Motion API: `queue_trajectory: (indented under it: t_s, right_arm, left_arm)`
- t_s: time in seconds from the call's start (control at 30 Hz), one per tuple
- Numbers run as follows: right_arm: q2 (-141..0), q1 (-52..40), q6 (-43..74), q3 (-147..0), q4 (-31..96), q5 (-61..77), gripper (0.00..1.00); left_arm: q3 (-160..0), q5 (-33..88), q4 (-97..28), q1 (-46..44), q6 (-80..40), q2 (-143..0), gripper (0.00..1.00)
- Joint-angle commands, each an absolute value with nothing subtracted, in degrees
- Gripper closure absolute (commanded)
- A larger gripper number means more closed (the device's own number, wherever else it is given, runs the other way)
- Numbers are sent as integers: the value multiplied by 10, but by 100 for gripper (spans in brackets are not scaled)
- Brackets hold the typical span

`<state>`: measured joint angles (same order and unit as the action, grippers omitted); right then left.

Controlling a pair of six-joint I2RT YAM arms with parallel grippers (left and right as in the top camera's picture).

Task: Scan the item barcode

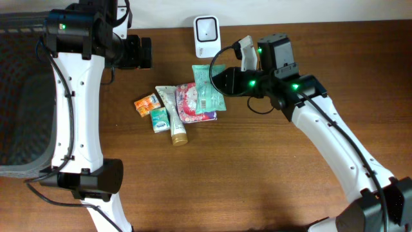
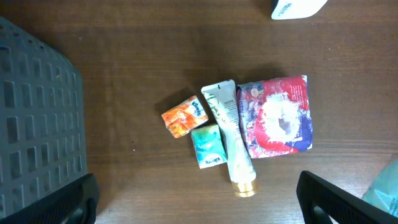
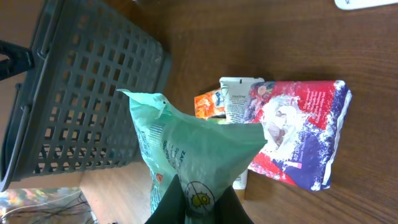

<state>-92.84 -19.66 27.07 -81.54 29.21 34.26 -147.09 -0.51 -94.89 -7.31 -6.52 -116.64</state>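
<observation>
Just below the scanner (image 1: 206, 35), the right gripper (image 1: 219, 77) pinches a green packet (image 1: 207, 90) over the pile (image 1: 177, 109). The left gripper (image 1: 145, 53) hangs spread wide, holding nothing.

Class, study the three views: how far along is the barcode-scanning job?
Done: the green packet is lifted, the right arm's jaws shut on it. In hand: it hangs just short of the white scanner. Remaining: presenting its barcode to the scanner; the tube, red-and-white pack, orange packet and teal packet lie on the table, left jaws open above them.
</observation>
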Motion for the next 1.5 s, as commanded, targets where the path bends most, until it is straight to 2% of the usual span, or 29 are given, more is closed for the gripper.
queue_trajectory:
  t_s: [0.0,0.43,0.77,1.47]
  right_arm:
    - [-882,-199,275,-824,290,337,96]
    - [-860,-199,255,-824,318,277,96]
    - [-860,-199,274,-823,307,342,96]
    - [-875,-199,280,-823,340,343,96]
  left_arm:
    - [-1470,-9,-948,-74,-68,-1167,1]
    - [-1470,-9,-948,-74,-68,-1167,1]
    - [-1470,-9,-948,-75,-68,-1167,1]
    - [-1470,-9,-948,-74,-68,-1167,1]
